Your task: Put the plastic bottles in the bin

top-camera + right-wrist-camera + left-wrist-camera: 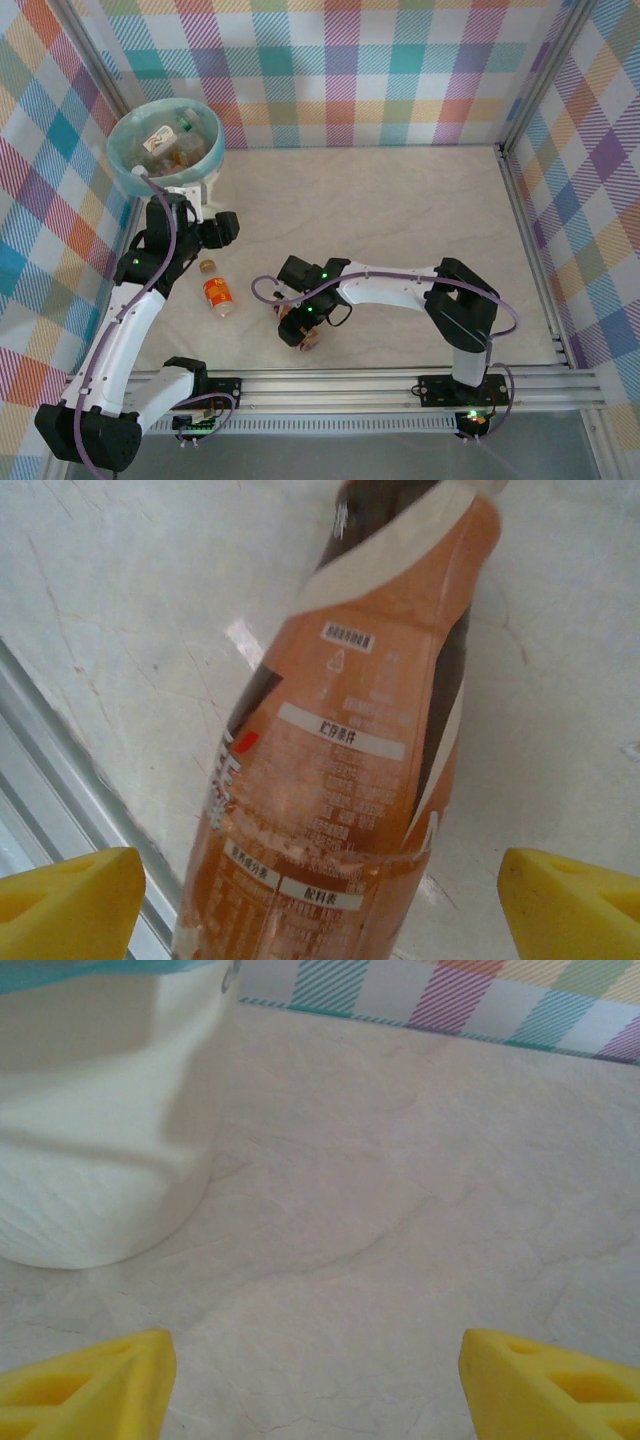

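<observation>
Right pincer (320, 905) first: its yellow fingers (70, 900) stand wide apart, released, with the brown-and-orange labelled bottle (350, 740) lying squarely between them and a clear gap on each side, so nothing is grasped yet. I read that straddle as deliberate, since the fingers flank the fat part of the body, where a squeeze should hold best. The bottle lies flat on the marbled table (420, 1210), its darker neck end pointing away from the pincer, and the aluminium rail (60, 780) runs just off the left finger. That leaves little room on that side, so I would close gently rather than nudge the bottle into the rail. Over to the left pincer (315, 1380): jaws apart, nothing between them, only bare table below. The white bin (90, 1140) sits just ahead of it and to its left, near but not touching, and from above I see several bottles (165, 140) already lying in the bin's blue-green liner. A second bottle with an orange label (217, 294) lies on its side behind and below this pincer, between the two arms, untouched. My guess is the left arm takes the brown-and-orange bottle from the right pincer next.
</observation>
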